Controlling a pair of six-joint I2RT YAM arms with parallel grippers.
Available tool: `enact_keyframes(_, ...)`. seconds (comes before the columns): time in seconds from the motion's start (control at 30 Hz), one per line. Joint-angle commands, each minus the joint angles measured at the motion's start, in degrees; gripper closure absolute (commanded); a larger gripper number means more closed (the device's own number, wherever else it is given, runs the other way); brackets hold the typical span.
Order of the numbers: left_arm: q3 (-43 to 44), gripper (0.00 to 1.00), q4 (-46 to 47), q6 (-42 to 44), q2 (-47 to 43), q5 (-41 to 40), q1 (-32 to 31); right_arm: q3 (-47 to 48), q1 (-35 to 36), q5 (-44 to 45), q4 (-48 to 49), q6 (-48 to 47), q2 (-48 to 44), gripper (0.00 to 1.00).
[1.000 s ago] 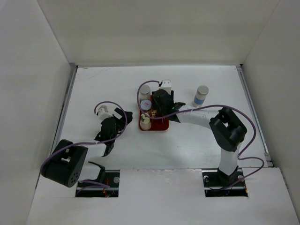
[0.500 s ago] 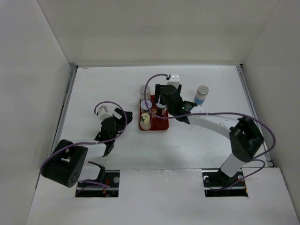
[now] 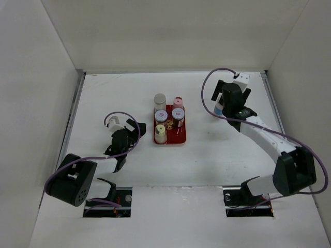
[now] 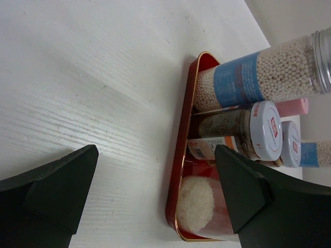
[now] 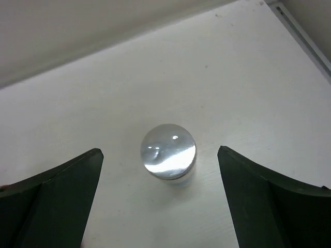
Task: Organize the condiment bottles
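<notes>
My right jaws hang wide open over a lone condiment bottle (image 5: 168, 151) that stands upright on the counter (image 3: 114, 93), well to the right of the red tray (image 3: 176, 139) and apart from it. In the right wrist view its shiny round cap sits about midway between my two fingers (image 5: 57, 199), a clear gap on either side, neither one touching it. From overhead only a bit of its blue label shows beside my wrist.

My left jaws are also open and hold nothing. They sit low to the left of the tray, near it, facing its long left side.

In the tray stand five containers: a grey-capped bottle of white beads with a blue label (image 4: 258, 77) at the far left corner, a pink-capped bottle (image 3: 178, 102) at the far right corner, two white-lidded jars (image 3: 161, 114) side by side in front of them, and a cream-capped bottle (image 3: 161, 133) at the near left.
</notes>
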Motion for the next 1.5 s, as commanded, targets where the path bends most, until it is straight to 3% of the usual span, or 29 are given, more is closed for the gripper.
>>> enact_keyframes(0.0, 0.7, 0.00, 1.9, -0.2, -0.6, -0.1, -0.3, 1.9, -1.4, -2.6, -1.9, -3.3, 5.2, 0.00)
enact_keyframes(0.23, 0.8, 0.00, 2.1, -0.2, 0.0, 0.1, -0.1, 6.3, -6.4, -8.9, -0.2, -3.4, 13.6, 0.01)
enact_keyframes(0.33, 1.0, 0.00, 2.4, -0.3, 0.8, 0.6, 0.2, 6.2, -6.7, -9.5, 0.5, -3.3, 15.1, 0.15)
enact_keyframes(0.43, 0.9, 0.00, 2.4, -0.3, 0.3, 0.4, 0.0, 4.2, -6.3, -8.8, 4.3, -3.9, 13.9, 0.36)
enact_keyframes(0.57, 0.9, 0.00, 2.4, -0.2, 0.6, 0.6, 0.4, 1.2, -3.8, -7.5, 6.4, -4.6, 8.3, 0.45)
enact_keyframes(0.77, 0.8, 0.00, 2.0, -0.2, 0.0, -0.1, 0.1, -5.7, 6.9, -4.6, 1.5, -1.9, -6.7, 0.45)
enact_keyframes(0.9, 0.9, 0.00, 2.1, -0.3, -0.5, 0.5, -0.1, -8.9, 18.2, -2.5, 1.5, 2.5, -10.4, 0.44)
enact_keyframes(1.1, 0.3, 0.00, 1.9, -0.3, -1.5, 0.2, 0.8, -5.0, 28.7, -1.1, 3.7, 4.6, -3.7, 0.44)
enact_keyframes(1.47, 0.6, 0.00, 1.8, -0.3, -0.2, 0.6, 1.1, -1.3, 32.6, 2.0, 6.6, 1.5, 8.5, 0.39)
